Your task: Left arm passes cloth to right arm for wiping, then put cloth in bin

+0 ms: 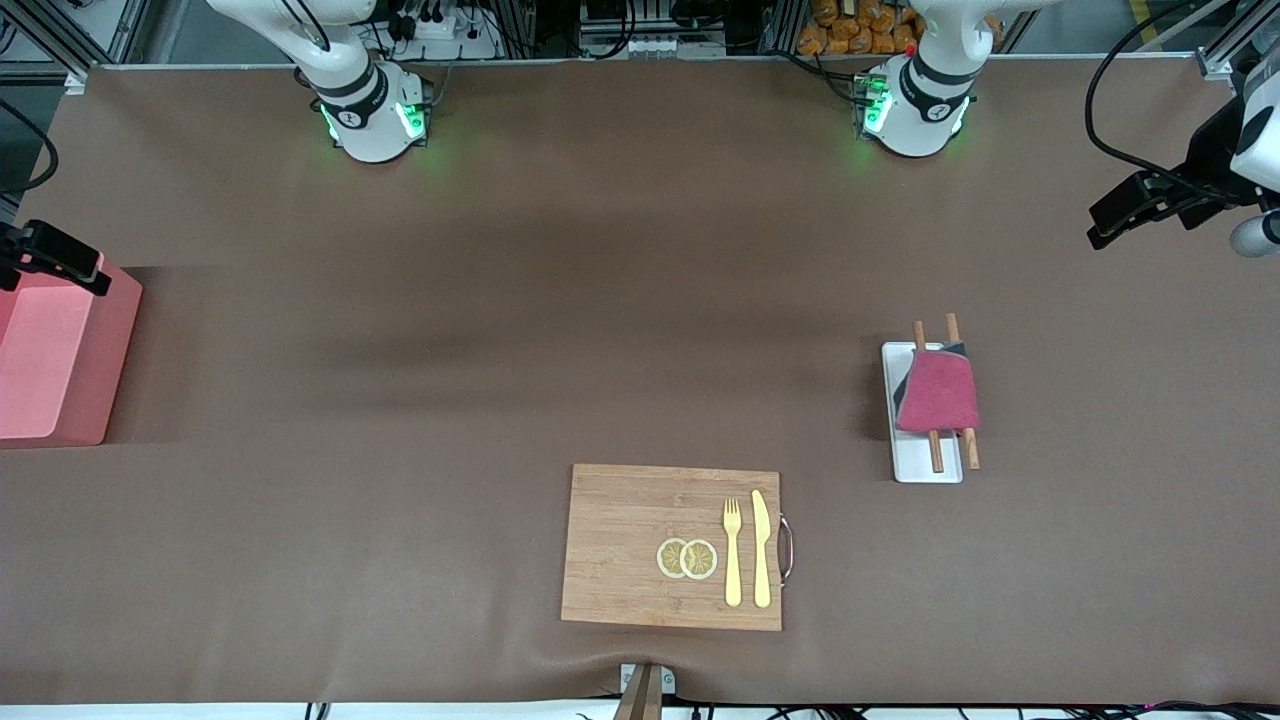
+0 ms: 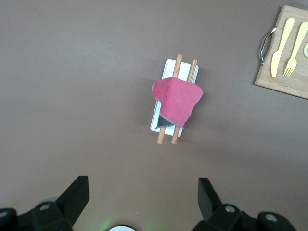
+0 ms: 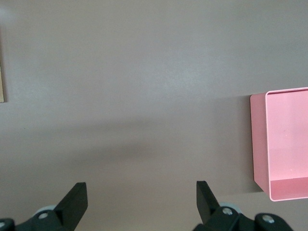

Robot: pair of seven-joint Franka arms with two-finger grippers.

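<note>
Nothing picked yet. The cloth (image 1: 938,392) is draped over two wooden sticks (image 1: 931,440) that lie across a flat white tray (image 1: 925,466), toward the left arm's end of the surface (image 1: 560,300), farther from the front camera than the wooden board (image 1: 630,545) with its fork (image 1: 732,550), knife (image 1: 761,548) and two lemon slices (image 1: 687,558). Left tool (image 2: 139,204) hangs up in the air over bare surface with its fingers spread wide and empty; the cloth is centred ahead of it in the left wrist view. Right tool (image 3: 139,204) is spread and empty too, waiting above the surface near the bin (image 1: 50,365), which stands at the right arm's end. Step in hand, as I read it: the left arm goes down for the cloth. I'd pinch the raised fold between the sticks, or a free corner hanging off them, not the sticks themselves. Line the fingers across the fold, come straight down, close only on fabric, then lift vertically so the sticks and tray don't drag. Leave plenty of cloth hanging free for the right tool to take at handover.
</note>
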